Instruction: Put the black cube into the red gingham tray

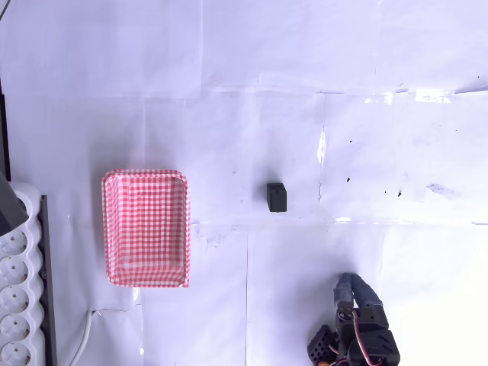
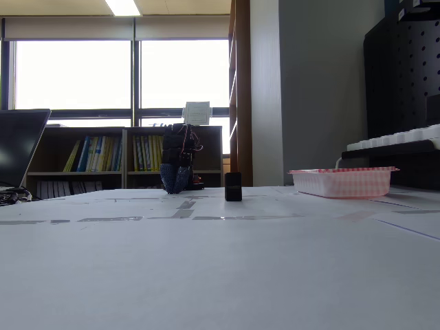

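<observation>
The black cube (image 1: 277,197) is sitting alone on the white paper-covered table (image 1: 229,91), well apart from the red gingham tray (image 1: 146,228), which is lying to the cube's left in the overhead view. In the fixed view the cube (image 2: 233,186) is standing upright with the tray (image 2: 342,181) off to its right. It is probably light, stiff and matte, so a pinch across two opposite flat sides, near mid-height, should be holding it squarely. The gripper (image 1: 347,291) is resting below and right of the cube, touching nothing; whether its fingers are spread or pressed together cannot be told. A white power strip (image 1: 19,305) is lying beyond the tray.
</observation>
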